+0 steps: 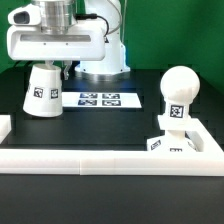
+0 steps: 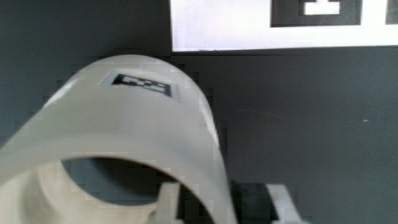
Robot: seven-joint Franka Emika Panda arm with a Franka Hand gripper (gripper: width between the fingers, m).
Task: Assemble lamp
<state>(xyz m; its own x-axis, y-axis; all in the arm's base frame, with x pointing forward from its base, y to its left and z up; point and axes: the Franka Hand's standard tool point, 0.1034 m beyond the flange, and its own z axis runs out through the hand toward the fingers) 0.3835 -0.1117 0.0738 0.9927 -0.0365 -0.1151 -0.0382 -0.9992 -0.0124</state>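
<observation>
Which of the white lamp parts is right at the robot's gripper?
The cone-shaped shade, on the exterior view's left, directly under the gripper. The bulb stands on the base, far off at the right.

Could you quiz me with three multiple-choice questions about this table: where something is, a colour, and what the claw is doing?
1. Where is the shade?
A. At the exterior view's left, under the gripper
B. On top of the bulb
C. On the marker board

2. What colour is the bulb?
A. Red
B. White
C. Black

3. What is the bulb's state?
A. Lying flat on the table
B. Held in the air
C. Standing upright on the base

Answers: 1 A, the shade sits beside the marker board, below the gripper. 2 B, it is matte white like the other parts. 3 C, its ball top points up, with the base beneath it.
</observation>
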